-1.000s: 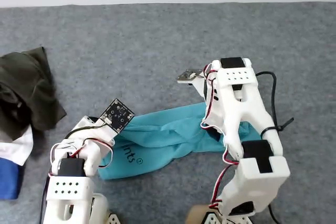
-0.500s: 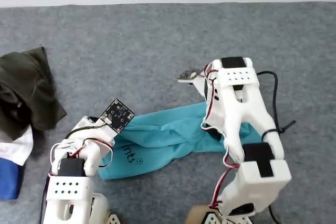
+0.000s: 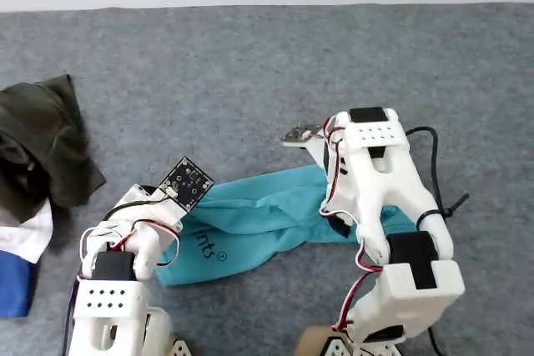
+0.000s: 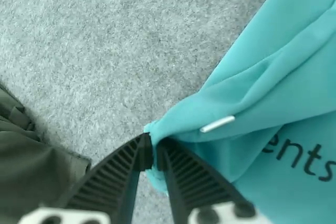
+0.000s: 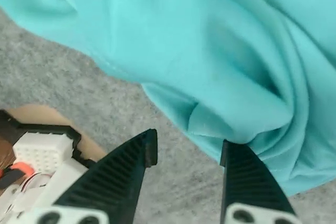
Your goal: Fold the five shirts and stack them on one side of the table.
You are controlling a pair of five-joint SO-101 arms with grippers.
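A teal shirt [image 3: 259, 218] lies bunched in a long band on the grey table between the two arms. My left gripper [image 4: 152, 153] is shut on a corner of the teal shirt [image 4: 252, 108] at its left end, close to the table. My right gripper [image 5: 186, 156] is open and hangs just above the teal shirt [image 5: 210, 51], near its folded edge at the right end. In the high view the right arm [image 3: 380, 181] covers that end of the cloth.
A dark olive shirt [image 3: 42, 143] is heaped at the table's left edge, with white cloth [image 3: 25, 235] and blue cloth [image 3: 15, 285] below it. The olive shirt [image 4: 31, 161] lies close beside my left gripper. The table's far half is bare grey felt [image 3: 250, 64] except at the left, where the olive shirt reaches into it.
The right arm has shifted slightly toward the front of the table over the teal shirt. The left arm and the shirt have stayed where they were.
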